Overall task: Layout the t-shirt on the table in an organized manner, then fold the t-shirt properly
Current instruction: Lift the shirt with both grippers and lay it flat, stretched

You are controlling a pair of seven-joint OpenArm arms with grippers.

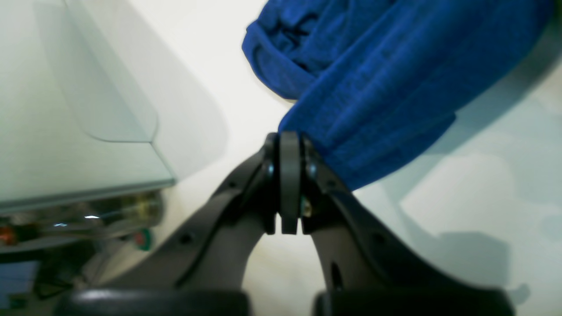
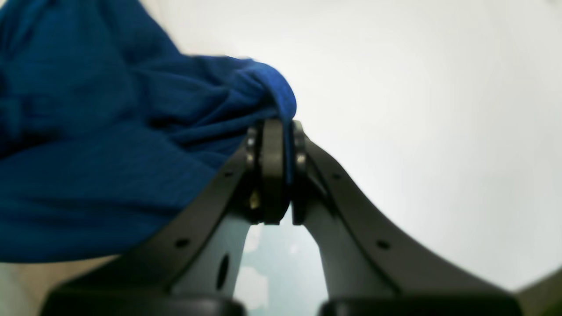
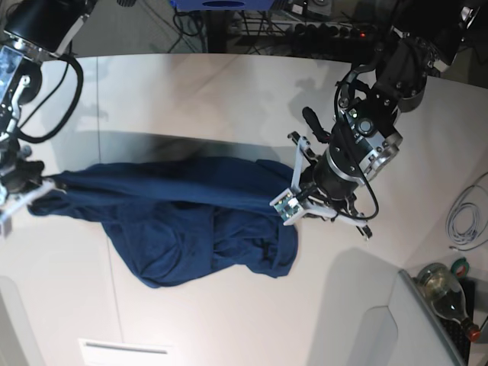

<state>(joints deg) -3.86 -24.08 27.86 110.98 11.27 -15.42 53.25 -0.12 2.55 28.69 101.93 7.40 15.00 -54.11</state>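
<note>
The dark blue t-shirt (image 3: 198, 221) hangs stretched between my two grippers, its upper edge pulled into a taut line while the bunched lower part sags onto the white table (image 3: 191, 99). In the base view, my left gripper (image 3: 284, 204) is shut on the shirt's right end. My right gripper (image 3: 42, 185) is shut on its left end. In the left wrist view the left gripper (image 1: 290, 136) pinches a fold of the t-shirt (image 1: 386, 79). The right wrist view shows the right gripper (image 2: 274, 125) closed on a gathered edge of the t-shirt (image 2: 109, 153).
A white panel (image 3: 374, 328) lies at the front right corner. Beside it are a glass bottle (image 3: 446, 293) and a white cable (image 3: 465, 217) near the right edge. Dark cables and a power strip (image 3: 320, 30) lie beyond the table's far edge.
</note>
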